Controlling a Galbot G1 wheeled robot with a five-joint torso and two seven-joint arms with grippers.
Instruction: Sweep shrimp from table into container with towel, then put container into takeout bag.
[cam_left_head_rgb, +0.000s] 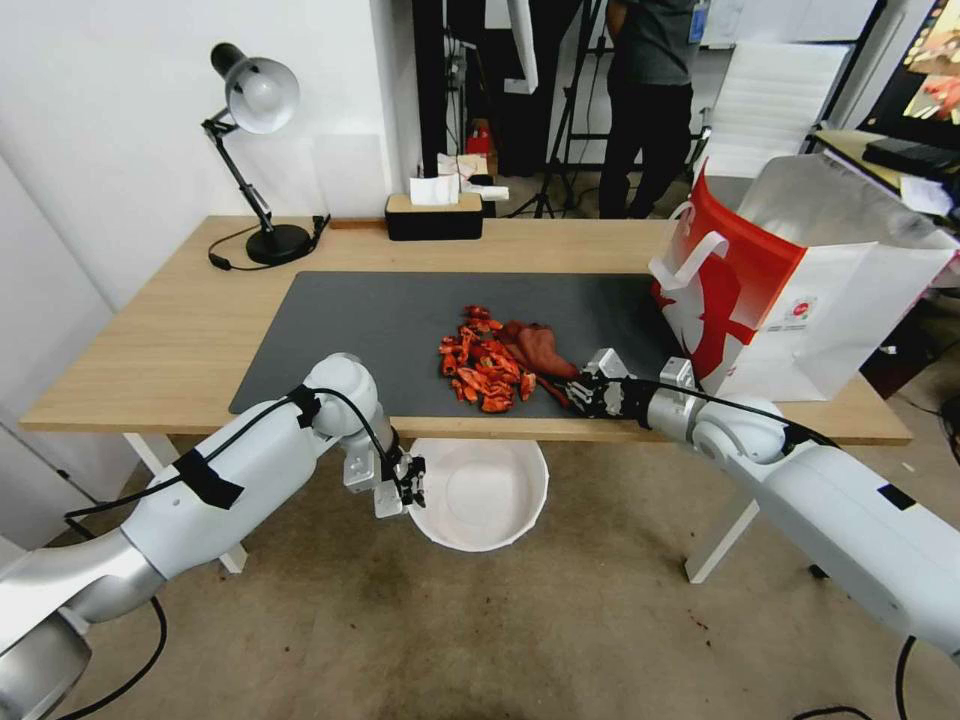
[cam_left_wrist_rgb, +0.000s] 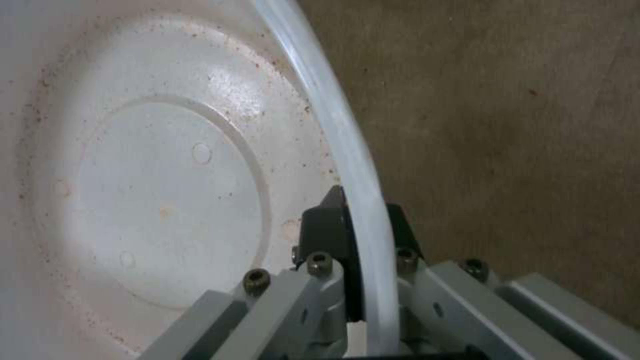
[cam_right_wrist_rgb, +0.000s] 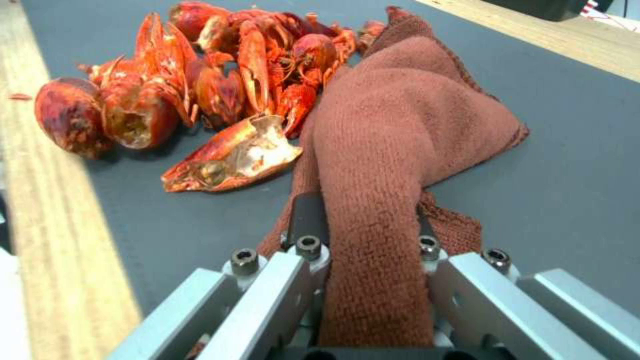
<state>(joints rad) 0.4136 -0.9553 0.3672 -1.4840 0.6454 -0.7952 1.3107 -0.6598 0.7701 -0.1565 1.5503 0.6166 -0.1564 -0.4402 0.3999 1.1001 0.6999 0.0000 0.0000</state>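
Note:
A pile of red-orange shrimp (cam_left_head_rgb: 482, 362) (cam_right_wrist_rgb: 220, 80) lies on the dark grey mat (cam_left_head_rgb: 380, 320) near the table's (cam_left_head_rgb: 180, 340) front edge. A dull rust-red towel (cam_left_head_rgb: 540, 350) (cam_right_wrist_rgb: 400, 125) lies against the pile's right side, and my right gripper (cam_left_head_rgb: 572, 390) (cam_right_wrist_rgb: 363, 220) is shut on its near end. The round white container (cam_left_head_rgb: 482, 492) (cam_left_wrist_rgb: 167, 190) hangs below the table's front edge, under the pile. My left gripper (cam_left_head_rgb: 412, 482) (cam_left_wrist_rgb: 363, 225) is shut on its rim. The takeout bag (cam_left_head_rgb: 790, 290) stands open at the table's right end.
A black desk lamp (cam_left_head_rgb: 255, 150) stands at the back left and a tissue box (cam_left_head_rgb: 434, 212) at the back middle. White table legs (cam_left_head_rgb: 725, 540) flank the container. Brown floor (cam_left_head_rgb: 500, 640) lies below.

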